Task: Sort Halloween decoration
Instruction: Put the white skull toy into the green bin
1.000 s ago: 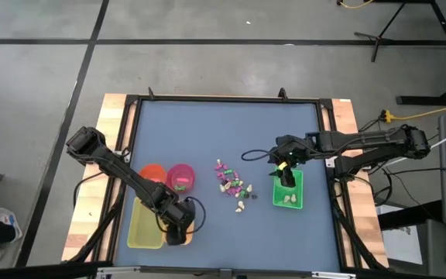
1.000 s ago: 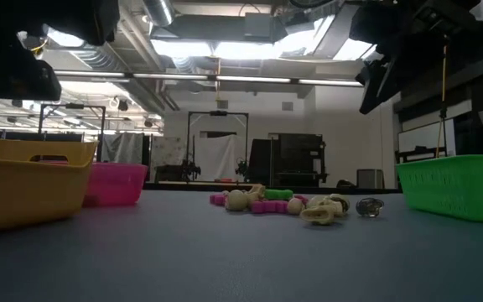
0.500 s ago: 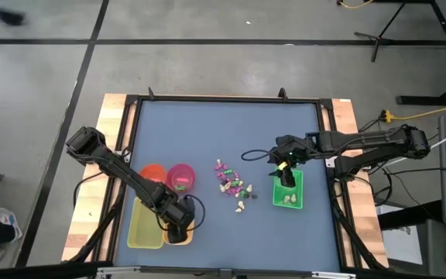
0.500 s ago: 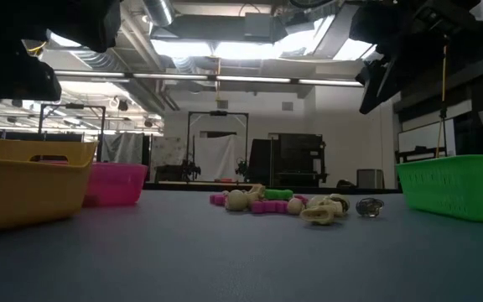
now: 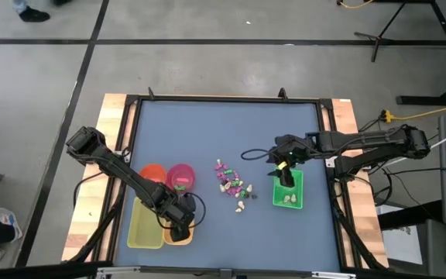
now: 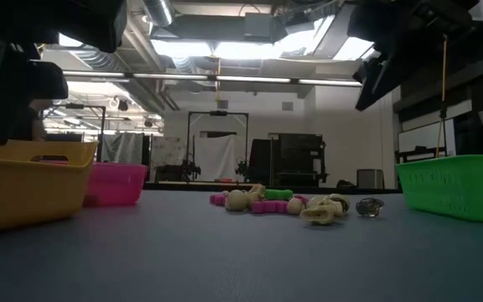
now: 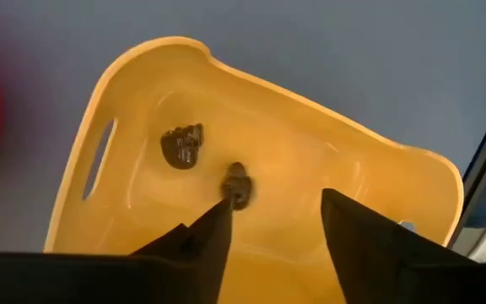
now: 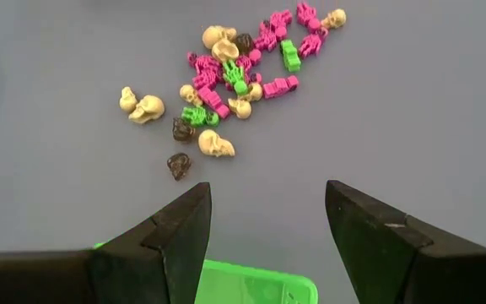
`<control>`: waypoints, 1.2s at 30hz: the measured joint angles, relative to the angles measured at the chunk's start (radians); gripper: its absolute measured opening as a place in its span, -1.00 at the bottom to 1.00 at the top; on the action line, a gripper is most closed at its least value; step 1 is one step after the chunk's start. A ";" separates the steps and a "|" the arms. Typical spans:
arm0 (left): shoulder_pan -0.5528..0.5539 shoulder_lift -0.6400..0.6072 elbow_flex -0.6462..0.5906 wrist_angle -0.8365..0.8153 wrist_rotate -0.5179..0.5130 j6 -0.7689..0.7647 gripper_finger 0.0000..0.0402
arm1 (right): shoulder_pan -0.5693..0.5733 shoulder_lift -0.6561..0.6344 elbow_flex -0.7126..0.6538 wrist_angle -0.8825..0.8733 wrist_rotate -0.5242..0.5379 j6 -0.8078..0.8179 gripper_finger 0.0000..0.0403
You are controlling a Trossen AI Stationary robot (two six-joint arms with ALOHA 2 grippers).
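A: Starting at the tabletop's (image 5: pixel 223 147) left side, what is there?

B: The left gripper (image 7: pixel 270 221) hangs over the yellow tray (image 7: pixel 344 143) near the front-left corner; its fingers (image 7: pixel 357 241) stand apart and hold nothing; two dark brown trinkets (image 7: pixel 182 145) lie on the tray's floor, one just beyond a fingertip; whether it touches I cannot tell. An orange bowl (image 5: pixel 152 172) and a pink bowl (image 5: pixel 180 177) sit just behind the tray.

A: And the decoration?

B: The Halloween decoration (image 5: pixel 232 186) lies in a loose heap at the middle of the tabletop, nearer the front edge; magenta, cream-white, green and dark brown pieces, some touching, a few apart.

A: The right side?

B: The green tray (image 5: pixel 289 191) sits right of the heap with a few cream pieces in it; the right gripper (image 8: pixel 267 221) hovers over its rear end, fingers (image 8: pixel 369 236) spread wide and empty, facing the heap.
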 joint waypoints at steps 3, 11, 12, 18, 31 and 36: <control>0.000 0.000 0.000 0.000 -0.021 0.001 -0.04 | 0.000 0.014 0.000 0.047 -0.001 -0.004 0.15; 0.000 0.000 0.000 0.004 -0.047 0.002 -0.01 | 0.001 0.139 0.000 0.203 -0.089 -0.128 0.15; 0.000 0.000 0.000 0.005 -0.047 0.002 -0.02 | 0.001 0.160 0.000 0.219 -0.099 -0.141 0.15; 0.000 0.000 0.000 0.005 -0.047 0.002 -0.02 | 0.001 0.291 0.000 0.319 -0.133 -0.218 0.15; 0.000 0.000 0.000 0.015 -0.072 0.002 -0.01 | 0.001 0.494 0.000 0.326 -0.177 -0.295 0.15; 0.000 0.000 0.000 0.016 -0.072 0.002 -0.01 | 0.001 0.520 0.000 0.331 -0.218 -0.341 0.15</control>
